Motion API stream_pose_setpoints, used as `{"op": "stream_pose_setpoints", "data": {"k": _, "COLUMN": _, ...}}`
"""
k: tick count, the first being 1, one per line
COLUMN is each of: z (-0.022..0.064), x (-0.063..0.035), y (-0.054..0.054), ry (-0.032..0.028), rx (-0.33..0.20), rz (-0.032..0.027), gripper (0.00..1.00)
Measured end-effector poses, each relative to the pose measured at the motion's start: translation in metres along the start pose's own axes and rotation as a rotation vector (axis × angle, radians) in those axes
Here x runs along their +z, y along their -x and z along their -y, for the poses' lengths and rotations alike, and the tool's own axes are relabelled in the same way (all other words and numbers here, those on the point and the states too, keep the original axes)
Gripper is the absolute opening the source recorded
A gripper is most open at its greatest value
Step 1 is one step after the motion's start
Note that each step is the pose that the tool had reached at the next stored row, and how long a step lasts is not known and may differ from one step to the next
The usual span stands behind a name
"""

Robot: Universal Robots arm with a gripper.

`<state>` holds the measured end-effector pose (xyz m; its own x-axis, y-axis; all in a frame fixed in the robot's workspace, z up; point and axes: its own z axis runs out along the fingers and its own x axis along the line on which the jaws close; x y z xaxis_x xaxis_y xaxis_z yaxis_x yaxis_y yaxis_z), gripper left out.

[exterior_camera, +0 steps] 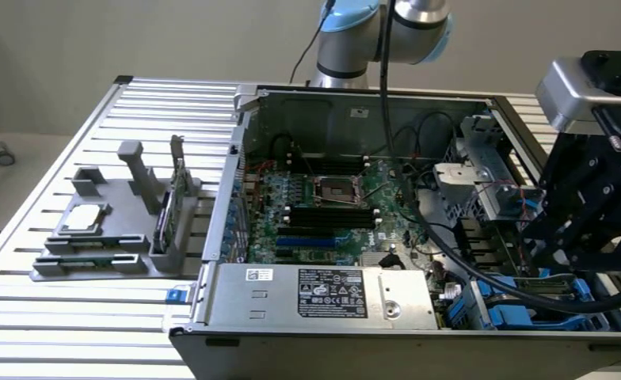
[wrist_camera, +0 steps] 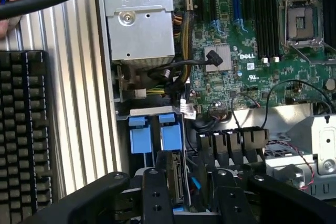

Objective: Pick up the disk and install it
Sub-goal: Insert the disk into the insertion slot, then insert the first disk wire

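A Universal Robots arm [exterior_camera: 379, 36] is reaching down from the top of the exterior view and bending over the lower right corner of an open computer case [exterior_camera: 226, 229], where its black gripper [wrist_camera: 186, 176] is working at the drive bay. Seen from the wrist, the disk [wrist_camera: 177, 182] is standing on edge in the bay below the two fingers [wrist_camera: 157, 192]. Its grey metal flank is showing below them, with slivers of its blue carrier showing beside it, and the jaws appear to be standing free rather than clamping it. Just beyond the fingertips, two other blue carriers [wrist_camera: 152, 139] are sitting side by side in the bay, near the power supply [wrist_camera: 139, 24] and the green motherboard [wrist_camera: 252, 66]. Judging by this, the pick-up is not yet done and the disk is not being held, while the state of the installing is unclear: whether the disk is in a slot or merely over one cannot be told. At the exterior view's left, a grey fixture [exterior_camera: 99, 265] is resting on the slatted table [exterior_camera: 67, 332], holding a small square chip [exterior_camera: 83, 219]. The wrist is pointing steeply down into the case, a thick black cable [exterior_camera: 469, 265] looping beneath it.
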<state>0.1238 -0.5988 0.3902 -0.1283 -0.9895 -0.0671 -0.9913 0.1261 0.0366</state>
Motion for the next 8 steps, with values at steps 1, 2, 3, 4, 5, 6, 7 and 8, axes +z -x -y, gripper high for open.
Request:
{"op": "stream_pose_setpoints", "data": {"k": 1, "z": 0.0, "x": 0.0004, "y": 0.0, "ry": -0.0013, "rx": 0.02, "rz": 0.0009, "gripper": 0.37}}
{"op": "stream_pose_setpoints", "data": {"k": 2, "z": 0.0, "x": 0.0009, "y": 0.0, "ry": -0.0025, "rx": 0.037, "rz": 0.0016, "gripper": 0.37}}
{"op": "stream_pose_setpoints", "data": {"k": 3, "z": 0.0, "x": 0.0014, "y": -0.0001, "ry": -0.0037, "rx": 0.055, "rz": 0.0022, "gripper": 0.37}}
{"op": "stream_pose_setpoints", "data": {"k": 4, "z": 0.0001, "x": 0.0018, "y": -0.0001, "ry": -0.0049, "rx": 0.073, "rz": 0.0028, "gripper": 0.37}}
{"op": "stream_pose_setpoints", "data": {"k": 5, "z": 0.0001, "x": 0.0023, "y": -0.0001, "ry": -0.0062, "rx": 0.091, "rz": 0.0035, "gripper": 0.37}}
{"op": "stream_pose_setpoints", "data": {"k": 6, "z": 0.0001, "x": 0.0028, "y": -0.0002, "ry": -0.0074, "rx": 0.109, "rz": 0.0041, "gripper": 0.37}}
{"op": "stream_pose_setpoints", "data": {"k": 7, "z": 0.0001, "x": 0.0033, "y": -0.0002, "ry": -0.0086, "rx": 0.127, "rz": 0.0047, "gripper": 0.37}}
{"op": "stream_pose_setpoints", "data": {"k": 8, "z": 0.0001, "x": 0.0038, "y": -0.0002, "ry": -0.0098, "rx": 0.146, "rz": 0.0053, "gripper": 0.37}}
